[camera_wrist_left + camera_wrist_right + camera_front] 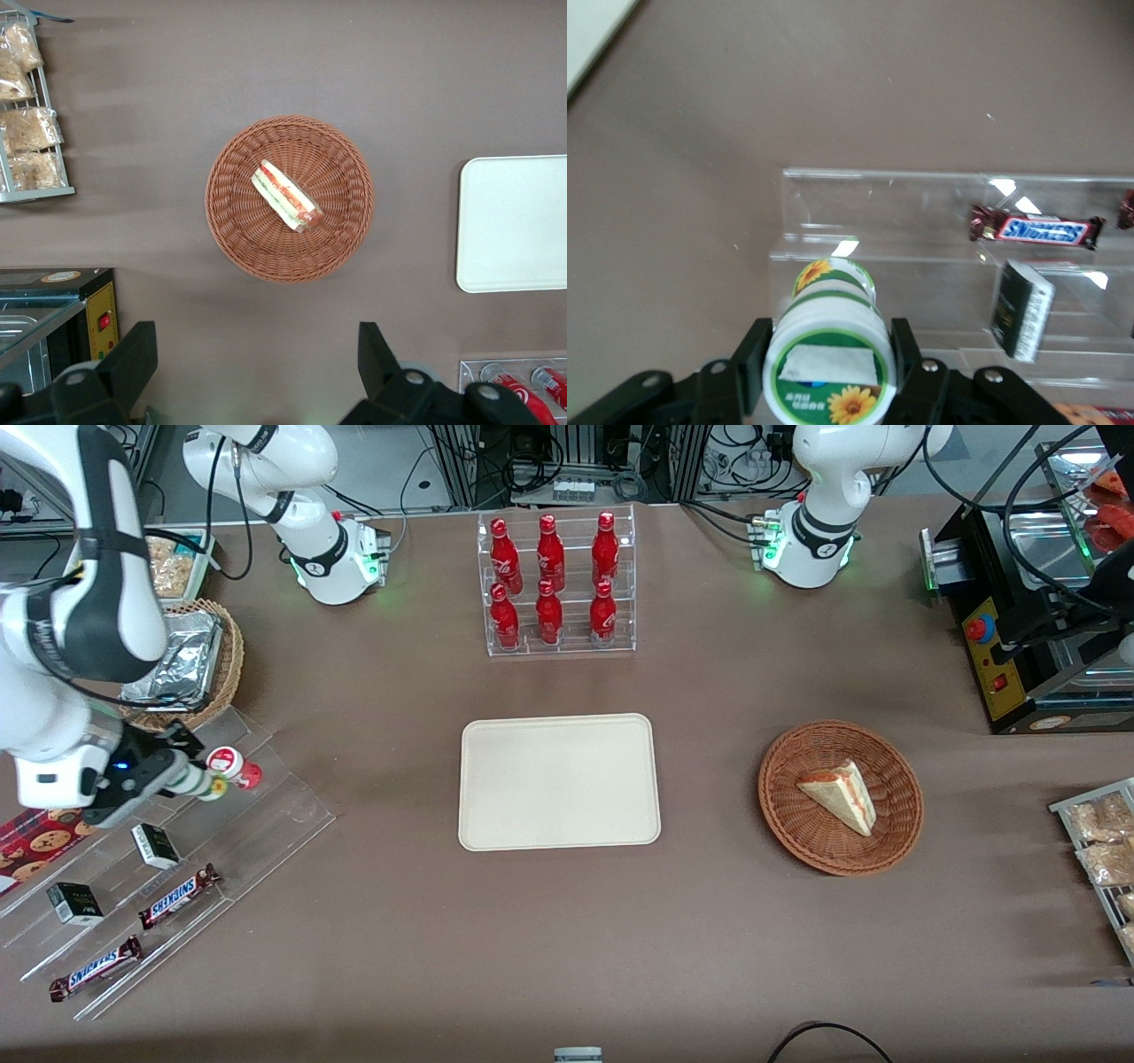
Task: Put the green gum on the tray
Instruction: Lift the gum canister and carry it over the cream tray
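Note:
My right gripper (189, 779) is over the top step of a clear acrylic stepped shelf (266, 824) at the working arm's end of the table. It is shut on the green gum (198, 785), a white canister with a green-rimmed lid and a flower label. In the right wrist view the gum (829, 359) sits between both black fingers (751, 352), lid toward the camera. A red-and-white canister (232, 765) stands right beside it. The cream tray (558, 779) lies flat at the table's middle, away from the gripper; its corner shows in the right wrist view (585, 35).
The shelf holds Snickers bars (177, 895) and small black boxes (156, 845). A wicker basket of foil packets (182, 664) stands beside the arm. A rack of red bottles (554, 584) is farther from the camera than the tray. A basket with a sandwich (840, 795) lies toward the parked arm.

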